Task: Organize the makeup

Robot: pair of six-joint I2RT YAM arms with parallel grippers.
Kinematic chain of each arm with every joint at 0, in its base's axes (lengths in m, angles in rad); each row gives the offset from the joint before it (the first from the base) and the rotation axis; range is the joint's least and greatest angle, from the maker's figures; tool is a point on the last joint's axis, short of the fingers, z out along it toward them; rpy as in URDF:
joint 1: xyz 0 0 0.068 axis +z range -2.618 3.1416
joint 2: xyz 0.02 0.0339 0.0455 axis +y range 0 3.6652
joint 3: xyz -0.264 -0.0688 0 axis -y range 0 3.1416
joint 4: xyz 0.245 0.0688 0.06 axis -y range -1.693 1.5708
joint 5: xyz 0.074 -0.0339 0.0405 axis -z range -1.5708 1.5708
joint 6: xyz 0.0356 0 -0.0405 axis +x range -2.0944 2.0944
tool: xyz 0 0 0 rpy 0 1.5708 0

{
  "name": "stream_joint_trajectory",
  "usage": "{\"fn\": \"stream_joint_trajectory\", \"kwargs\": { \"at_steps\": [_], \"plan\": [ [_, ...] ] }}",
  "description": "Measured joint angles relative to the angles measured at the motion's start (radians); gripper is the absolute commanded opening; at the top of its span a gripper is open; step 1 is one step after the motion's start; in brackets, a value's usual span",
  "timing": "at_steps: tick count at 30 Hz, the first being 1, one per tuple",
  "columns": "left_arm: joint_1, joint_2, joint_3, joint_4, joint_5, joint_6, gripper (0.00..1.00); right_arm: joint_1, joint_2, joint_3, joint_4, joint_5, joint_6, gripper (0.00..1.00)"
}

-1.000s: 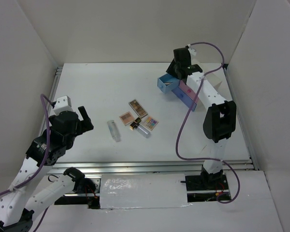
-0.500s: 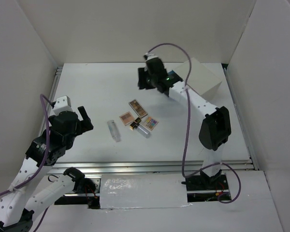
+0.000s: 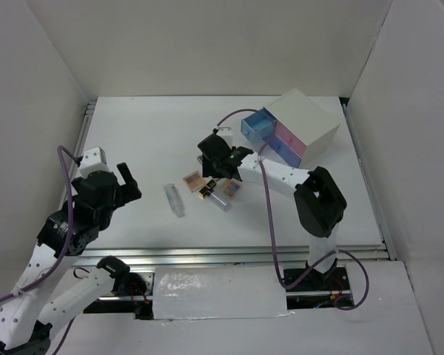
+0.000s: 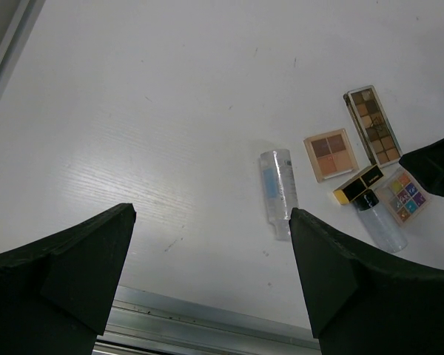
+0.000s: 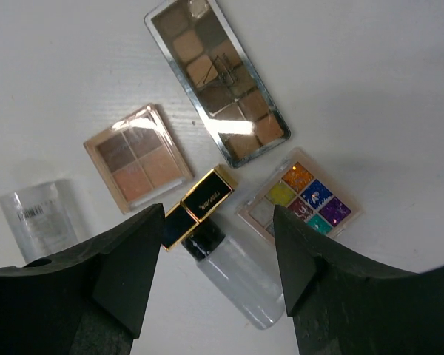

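Jaws on the right gripper are spread wide, holding nothing, right over the lipstick, which lies diagonally mid-table just beside the peach palette. Left gripper, also gaping and empty, is well off toward the left edge.

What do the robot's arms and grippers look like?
The left arm and right arm are white links joined by bulky black joints, each trailing a purple cable. The left gripper and right gripper each have two black, wedge-shaped fingers. A small white box sits at the left wrist.
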Motion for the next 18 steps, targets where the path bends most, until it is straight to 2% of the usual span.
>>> {"fn": "stream_joint_trajectory", "kwargs": {
  "at_steps": [8, 18],
  "plan": [
    [0.0, -0.008, 0.0, 0.0, 0.0, 0.0, 0.99, 0.011, 0.086, 0.035, -0.005, 0.064, 0.167, 0.67],
    [0.001, -0.018, 0.0, 0.001, 0.007, 0.001, 0.99, 0.046, 0.156, 0.037, -0.006, 0.067, 0.274, 0.61]
  ]
}}
